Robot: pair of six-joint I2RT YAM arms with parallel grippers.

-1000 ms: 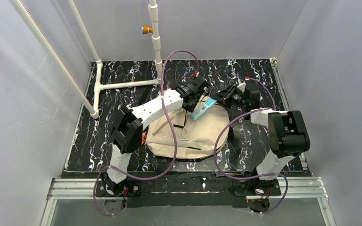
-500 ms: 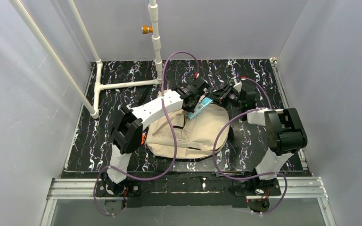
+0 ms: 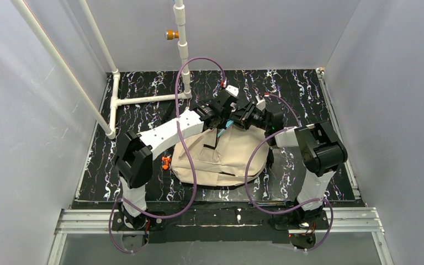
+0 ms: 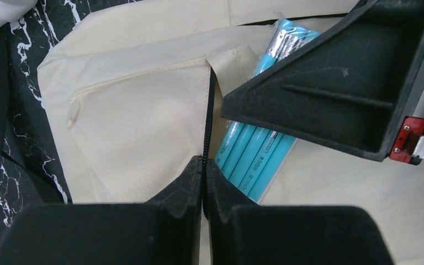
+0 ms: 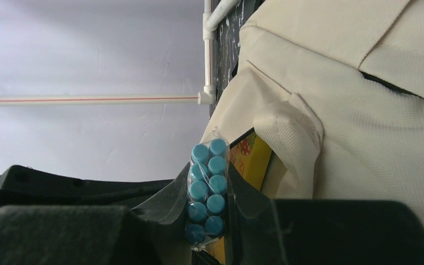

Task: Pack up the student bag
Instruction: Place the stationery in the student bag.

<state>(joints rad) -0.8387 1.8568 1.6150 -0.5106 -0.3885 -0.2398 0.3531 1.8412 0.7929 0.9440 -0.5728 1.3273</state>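
A large beige student bag lies flat in the middle of a black marbled worktop, its rounded top towards the far edge. It is soft cloth that sags and folds, so it probably gives under any push and needs holding by a seam, the zip or a strap rather than a flat panel.

The left fingers are clenched tight at the end of the black zip beside the bag's opening. Whether they pinch the zip pull or a bit of cloth is unclear.

The right fingers clasp a clear-wrapped pack of teal pens, held over the opening just beside the left fingers. The pack looks light and its wrapper slippery, so it may slide in the grip.

A yellow book already sits inside the opening, and a fold of cloth hangs beside it. Both could block the pens.

The two arms crowd each other at the bag's far end. Purple cables loop over the bag. A small orange object lies at the bag's left side. A white pipe frame stands at the far left corner, one end close to the bag.
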